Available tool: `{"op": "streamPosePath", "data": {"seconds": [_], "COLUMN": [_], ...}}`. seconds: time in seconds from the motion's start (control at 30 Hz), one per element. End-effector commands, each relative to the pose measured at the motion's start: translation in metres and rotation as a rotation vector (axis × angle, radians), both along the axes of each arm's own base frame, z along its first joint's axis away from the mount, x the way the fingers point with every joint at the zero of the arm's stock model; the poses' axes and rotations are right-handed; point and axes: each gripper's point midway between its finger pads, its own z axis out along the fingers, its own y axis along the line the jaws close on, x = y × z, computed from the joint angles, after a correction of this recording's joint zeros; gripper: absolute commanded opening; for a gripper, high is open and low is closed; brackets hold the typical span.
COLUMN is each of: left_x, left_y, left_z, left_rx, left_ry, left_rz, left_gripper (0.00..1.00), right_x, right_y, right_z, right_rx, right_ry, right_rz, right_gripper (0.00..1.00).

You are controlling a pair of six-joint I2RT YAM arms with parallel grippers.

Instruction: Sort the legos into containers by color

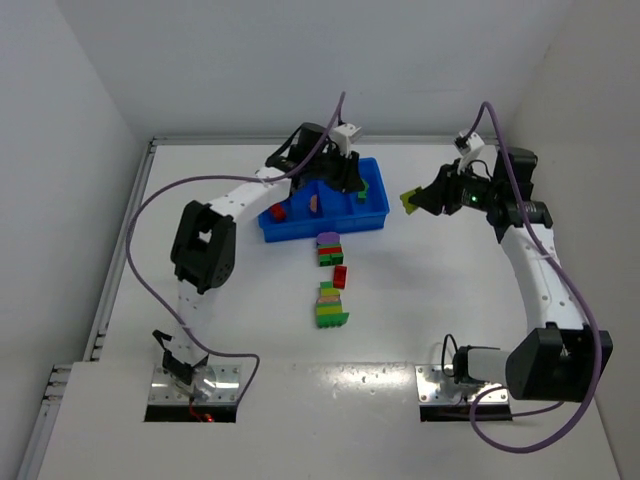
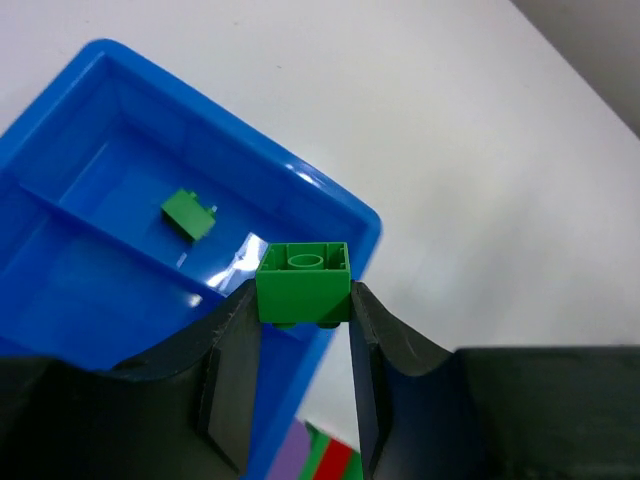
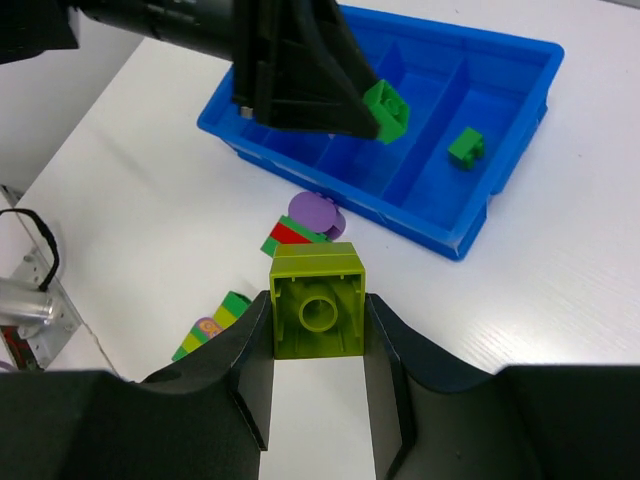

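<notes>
The blue tray (image 1: 320,232) holds a red lego (image 1: 277,212), a pink lego (image 1: 314,203) and a small green lego (image 2: 188,214) in separate containers. My left gripper (image 1: 347,183) hangs over the tray's right end, shut on a green lego (image 2: 303,283) above the tray rim (image 2: 335,200). To the right of the tray and above the table, my right gripper (image 1: 413,200) is shut on a yellow-green lego (image 3: 318,300), hollow side toward the camera. On the table in front of the tray lie more legos: a purple piece (image 1: 327,240), a red brick (image 1: 340,277) and a mixed stack (image 1: 328,305).
The left arm (image 1: 205,245) arches from its base at the near left up to the tray. The right arm (image 1: 540,280) stands along the right side. White walls close the table at the back and sides.
</notes>
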Motion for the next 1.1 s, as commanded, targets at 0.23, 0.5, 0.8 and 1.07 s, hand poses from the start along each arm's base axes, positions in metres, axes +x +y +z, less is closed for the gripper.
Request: {"op": "streamPosePath", "data": {"seconds": [0.23,0.5,0.8,1.07], "left_x": [0.057,0.064,0.042,-0.068], "left_y": [-0.01,-0.021,-0.022,0.028], "left_z": [-0.027,-0.04,0.016,0.085], "left_rx": [0.083,0.101,0.029,-0.253], "left_ry": [-0.059,-0.073,-0.104,-0.015], "left_rz": [0.116,0.12,0.068,-0.287], "left_gripper": [0.12,0.58,0.75,0.75], "right_x": [0.003,0.003,0.004,0.004], "right_y": [-0.013,-0.013,-0.007,0.022], "right_z": [0.004,-0.003,0.0,-0.003], "right_rx": [0.017,0.019,0.062,0.276], "right_ry": [-0.036,-0.018,-0.016,0.094], "right_rz": [-0.033,-0.033,-0.011,0.189], "right_gripper": [0.1,0.11,0.11,0.11]}}
